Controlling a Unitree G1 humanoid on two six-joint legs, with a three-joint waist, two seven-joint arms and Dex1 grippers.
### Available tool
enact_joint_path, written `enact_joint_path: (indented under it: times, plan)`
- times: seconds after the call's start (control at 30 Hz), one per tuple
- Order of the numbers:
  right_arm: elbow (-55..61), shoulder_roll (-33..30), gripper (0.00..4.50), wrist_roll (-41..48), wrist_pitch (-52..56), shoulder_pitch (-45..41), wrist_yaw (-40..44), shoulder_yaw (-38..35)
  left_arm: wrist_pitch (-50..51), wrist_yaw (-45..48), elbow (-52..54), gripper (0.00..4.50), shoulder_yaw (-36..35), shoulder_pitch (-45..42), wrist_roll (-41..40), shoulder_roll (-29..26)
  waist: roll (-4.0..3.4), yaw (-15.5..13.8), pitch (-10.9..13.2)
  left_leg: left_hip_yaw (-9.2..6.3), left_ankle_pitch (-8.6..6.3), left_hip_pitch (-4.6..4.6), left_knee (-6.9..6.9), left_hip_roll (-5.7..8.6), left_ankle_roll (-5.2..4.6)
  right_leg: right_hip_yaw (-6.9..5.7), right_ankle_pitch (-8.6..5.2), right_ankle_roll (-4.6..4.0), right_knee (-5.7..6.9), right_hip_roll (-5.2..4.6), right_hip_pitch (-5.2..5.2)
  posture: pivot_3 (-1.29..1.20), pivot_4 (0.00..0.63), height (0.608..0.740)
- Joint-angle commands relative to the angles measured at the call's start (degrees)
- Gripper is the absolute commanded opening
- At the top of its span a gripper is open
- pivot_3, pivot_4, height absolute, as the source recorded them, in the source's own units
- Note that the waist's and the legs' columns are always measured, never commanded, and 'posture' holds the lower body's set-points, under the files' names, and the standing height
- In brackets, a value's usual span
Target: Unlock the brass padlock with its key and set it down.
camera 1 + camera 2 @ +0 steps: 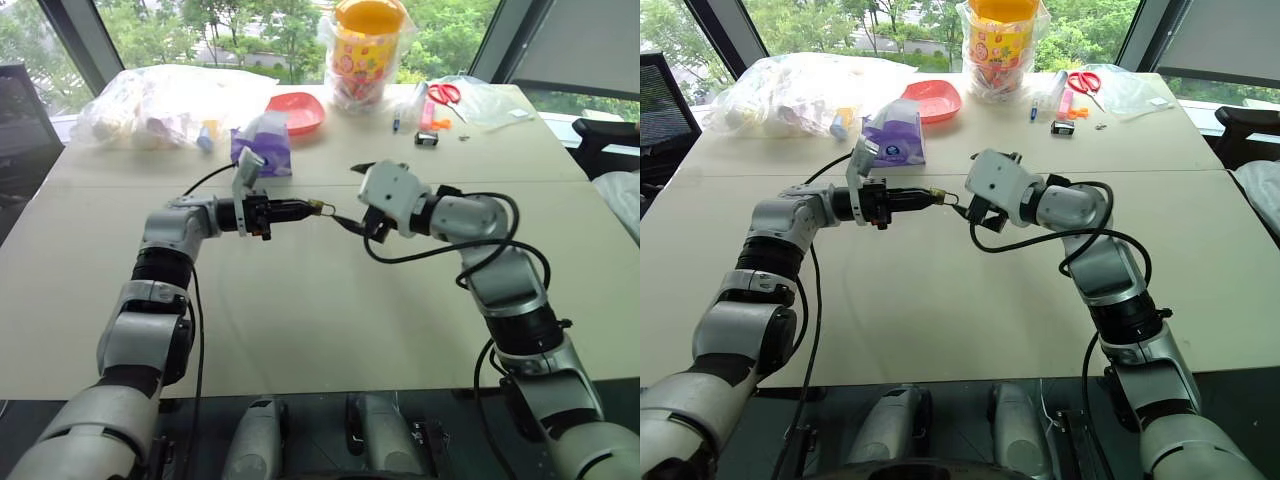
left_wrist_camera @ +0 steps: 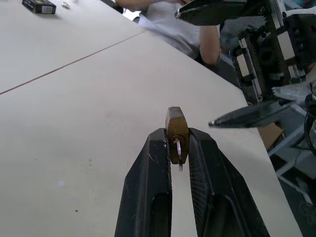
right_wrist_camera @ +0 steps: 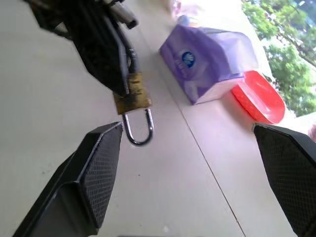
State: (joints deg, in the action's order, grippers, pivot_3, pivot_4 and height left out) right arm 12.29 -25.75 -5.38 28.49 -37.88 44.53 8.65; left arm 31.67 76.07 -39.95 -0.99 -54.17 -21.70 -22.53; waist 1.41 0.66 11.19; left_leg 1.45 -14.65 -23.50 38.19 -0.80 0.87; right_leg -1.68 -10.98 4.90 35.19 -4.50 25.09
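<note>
head views: my left gripper (image 1: 300, 210) pinches the brass padlock (image 1: 317, 208) above the table (image 1: 300, 310) | left wrist: padlock (image 2: 178, 150) sits between the fingers; I must hold it steady | right wrist: right gripper (image 3: 197, 163) is spread wide beside the shackle (image 3: 138, 129); tissue pack (image 3: 207, 69) beyond, not blocking.

Silver-grey arm shells with black joint bands and loose black cables — each white-housed wrist ends in a claw of two textured black fingers (image 3: 101, 168).
</note>
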Motion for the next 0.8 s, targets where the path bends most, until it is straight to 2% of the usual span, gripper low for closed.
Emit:
enact_joint_path:
  times: [0.03,0.43,0.8]
  plan:
    - [4.0,0.4,4.44,2.1,3.4,0.5,-2.0,-2.2,2.2,1.2,5.2,0.00,-0.6,0.8,-2.2,-0.6,0.00,0.0,0.0,0.00,0.00,0.00,0.00,0.00,0.00,0.00,0.00,0.00,0.00,0.00,0.00,0.00,0.150,0.740]
    - [2.8,-0.2,4.44,3.5,3.2,0.5,-4.0,0.4,8.4,2.6,14.7,0.00,0.2,3.8,-4.9,-2.0,0.00,0.1,0.0,0.00,0.00,0.01,0.00,0.00,0.00,0.01,-0.01,0.00,0.00,0.00,0.00,0.00,0.150,0.740]
    - [0.9,-0.6,4.44,5.1,2.0,0.4,-2.9,1.8,9.5,1.7,17.8,0.00,-0.3,5.0,-6.4,-2.8,0.00,0.0,0.0,0.00,0.00,0.00,0.00,0.01,0.00,0.01,-0.01,-0.01,-0.01,0.00,0.00,0.00,0.150,0.740]
